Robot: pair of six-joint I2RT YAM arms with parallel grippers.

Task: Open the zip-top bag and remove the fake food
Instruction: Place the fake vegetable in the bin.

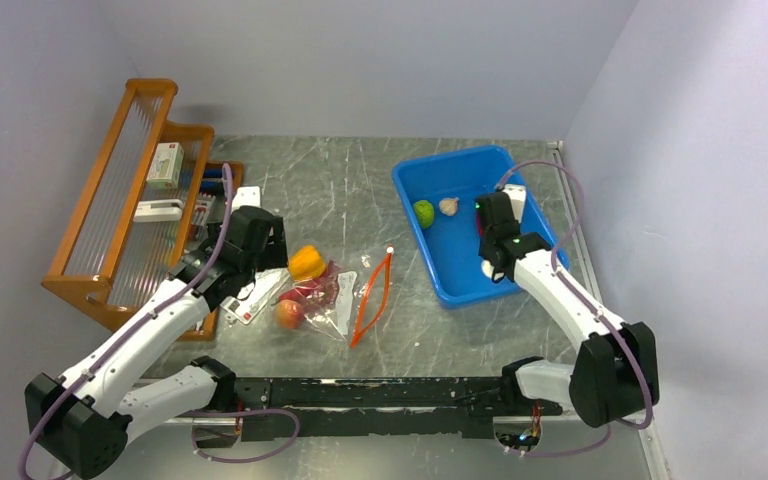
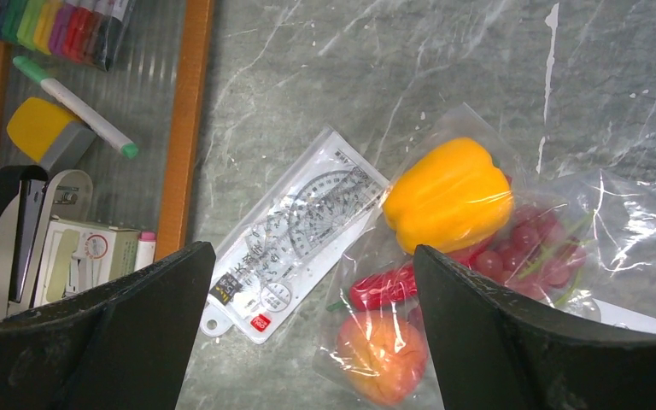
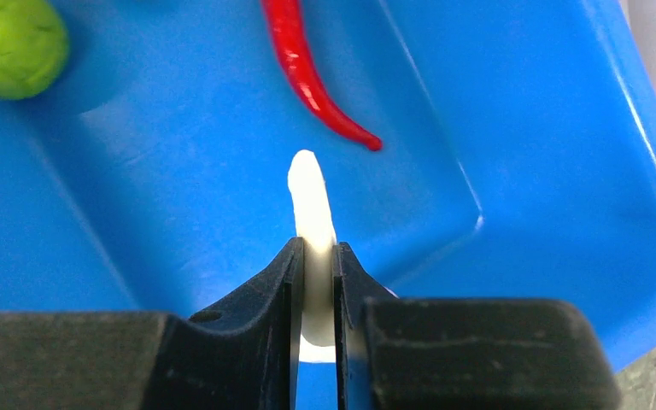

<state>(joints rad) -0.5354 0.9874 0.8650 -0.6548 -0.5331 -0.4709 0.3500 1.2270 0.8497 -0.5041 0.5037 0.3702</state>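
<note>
Top view: the left arm [image 1: 150, 335] reaches from its base toward 1 o'clock, its wrist poised over a card packet [image 1: 250, 300]. Just beside it lies the bag [image 1: 335, 300], on the table's middle, long axis 9 to 3, its orange zip strip [image 1: 370, 300] at the 3 o'clock end. The right arm [image 1: 560, 290] bends toward 11 o'clock into a blue tub [image 1: 450, 170].

Left wrist view: the left gripper [image 2: 312, 252] hangs with jaws spread wide, holding nothing, above the bag's pepper [image 2: 448, 196], grapes [image 2: 530, 243] and peach [image 2: 380, 359].

Right wrist view: the right gripper [image 3: 316, 252] pinches a white piece [image 3: 307, 188] pointing to 12, over the tub; a red chilli [image 3: 307, 68] lies ahead, a lime [image 3: 8, 43] at 10.
</note>
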